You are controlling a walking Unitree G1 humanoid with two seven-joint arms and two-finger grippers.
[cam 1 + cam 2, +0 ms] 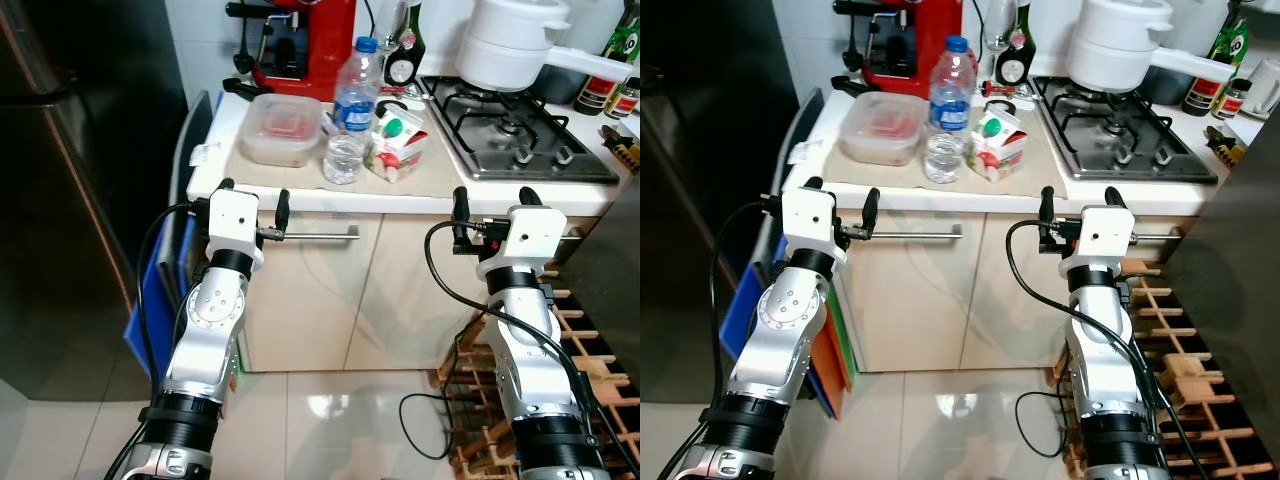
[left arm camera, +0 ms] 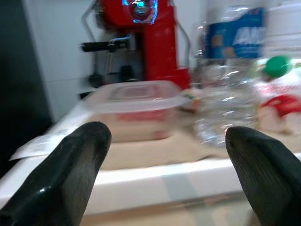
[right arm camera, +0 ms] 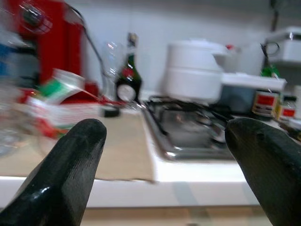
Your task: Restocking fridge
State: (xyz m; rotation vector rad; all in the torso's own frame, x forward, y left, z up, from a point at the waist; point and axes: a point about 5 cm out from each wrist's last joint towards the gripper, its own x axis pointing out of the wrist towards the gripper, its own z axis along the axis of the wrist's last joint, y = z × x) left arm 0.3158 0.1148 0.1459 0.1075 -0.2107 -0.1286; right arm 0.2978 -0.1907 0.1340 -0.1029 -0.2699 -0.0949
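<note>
On the beige mat on the white counter stand a clear lidded plastic container with red food, a clear water bottle with a blue cap, and a red-and-white carton with a green cap. The dark fridge stands to the left of the counter. My left gripper is open and empty, held in front of the counter edge below the container. My right gripper is also open and empty, at the counter edge in front of the gas hob.
A red coffee machine stands at the back, a white pot sits on the hob, and bottles stand at the far right. A wooden rack stands on the floor by my right arm. Blue and orange boards lean beside the cabinet.
</note>
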